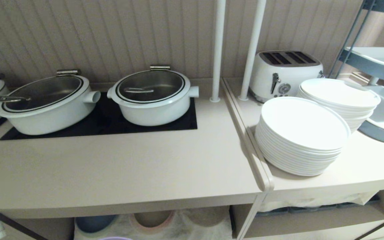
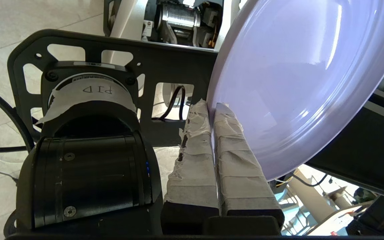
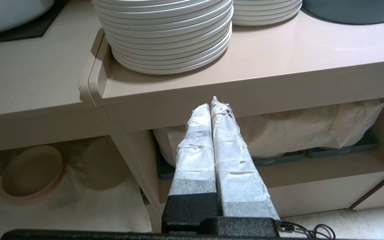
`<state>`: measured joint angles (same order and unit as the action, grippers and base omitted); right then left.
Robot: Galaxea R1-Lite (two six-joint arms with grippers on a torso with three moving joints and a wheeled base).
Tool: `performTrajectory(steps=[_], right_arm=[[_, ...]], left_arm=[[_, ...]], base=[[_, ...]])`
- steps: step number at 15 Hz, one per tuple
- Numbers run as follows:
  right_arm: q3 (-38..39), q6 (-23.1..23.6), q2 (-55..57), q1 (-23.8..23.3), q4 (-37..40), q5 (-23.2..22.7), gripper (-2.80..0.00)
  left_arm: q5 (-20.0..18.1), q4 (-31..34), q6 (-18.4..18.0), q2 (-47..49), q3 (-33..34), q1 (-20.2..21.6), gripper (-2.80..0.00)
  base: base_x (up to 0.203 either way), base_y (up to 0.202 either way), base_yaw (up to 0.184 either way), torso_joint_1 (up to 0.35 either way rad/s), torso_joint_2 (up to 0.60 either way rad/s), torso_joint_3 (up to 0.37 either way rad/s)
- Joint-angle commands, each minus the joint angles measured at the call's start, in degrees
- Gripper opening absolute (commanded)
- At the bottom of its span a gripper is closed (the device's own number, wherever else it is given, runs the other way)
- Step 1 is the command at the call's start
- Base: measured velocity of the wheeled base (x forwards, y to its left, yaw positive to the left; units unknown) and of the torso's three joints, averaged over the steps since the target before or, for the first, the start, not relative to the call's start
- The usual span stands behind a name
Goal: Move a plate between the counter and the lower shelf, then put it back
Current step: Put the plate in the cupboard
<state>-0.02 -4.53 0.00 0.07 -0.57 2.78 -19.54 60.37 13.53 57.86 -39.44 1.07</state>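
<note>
Head view: neither arm shows, and the plate (image 1: 114,238) is only a lilac sliver cut by the bottom edge; the lower shelf (image 1: 178,226) is mostly hidden under the counter (image 1: 112,173), so the blue plate (image 1: 93,222) and pink-rimmed plate (image 1: 152,220) show only in part. Left wrist view: the plate's far rim runs out of frame. Right wrist view: a cloth (image 3: 298,125) covers most of the stacked dishes behind it.

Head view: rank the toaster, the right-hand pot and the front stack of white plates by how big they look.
1. Front plate stack
2. Right-hand pot
3. Toaster

The stack sits nearest the camera, so its lead may be partly nearness. Pot and toaster look close in size.
</note>
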Motion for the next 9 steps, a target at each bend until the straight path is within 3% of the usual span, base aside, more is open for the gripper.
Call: performTrajectory(steps=[1, 9], right_arm=[[0.0, 0.0, 0.0, 0.0, 0.0, 0.0, -2.80], [0.0, 0.0, 0.0, 0.0, 0.0, 0.0, -2.80]], left_arm=[[-0.2, 0.3, 0.1, 0.2, 0.1, 0.1, -2.80], [-0.2, -0.3, 0.1, 0.2, 0.6, 0.1, -2.80]], base=[[0.000, 0.000, 0.000, 0.000, 0.00, 0.000], [0.000, 0.000, 0.000, 0.000, 0.00, 0.000]])
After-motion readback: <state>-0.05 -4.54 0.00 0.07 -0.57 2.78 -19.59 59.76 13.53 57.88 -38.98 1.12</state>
